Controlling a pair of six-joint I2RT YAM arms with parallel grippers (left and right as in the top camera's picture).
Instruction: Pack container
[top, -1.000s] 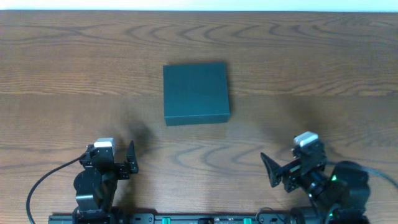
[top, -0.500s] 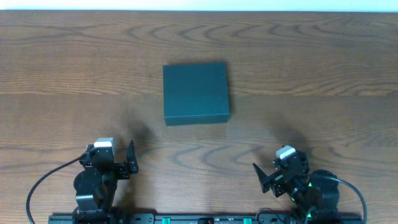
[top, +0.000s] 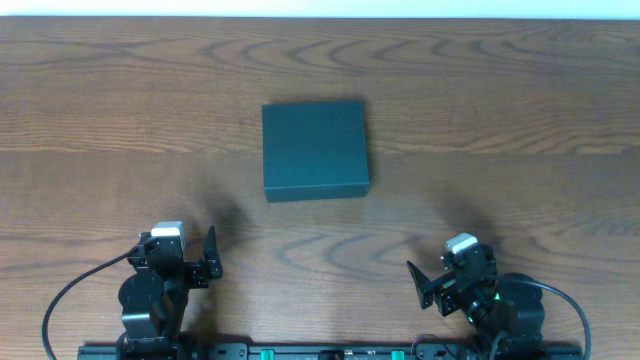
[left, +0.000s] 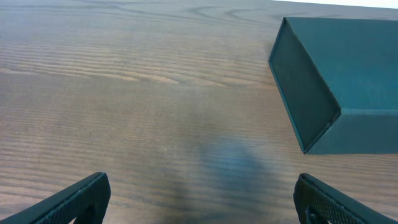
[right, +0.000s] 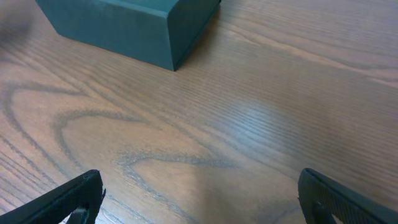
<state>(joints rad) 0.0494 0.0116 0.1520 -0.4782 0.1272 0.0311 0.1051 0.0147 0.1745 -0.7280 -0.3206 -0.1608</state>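
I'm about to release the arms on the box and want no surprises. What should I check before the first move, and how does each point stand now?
1. Container flat on the table, not tilted: ok.
2. Lid open for packing: not ok, the top is shut.
3. Which edge holds the hinge: cannot tell.
4. Left gripper open and empty: ok.
5. Right gripper open and empty: ok.
6. Items to pack within view: not ok, none shows in any view.
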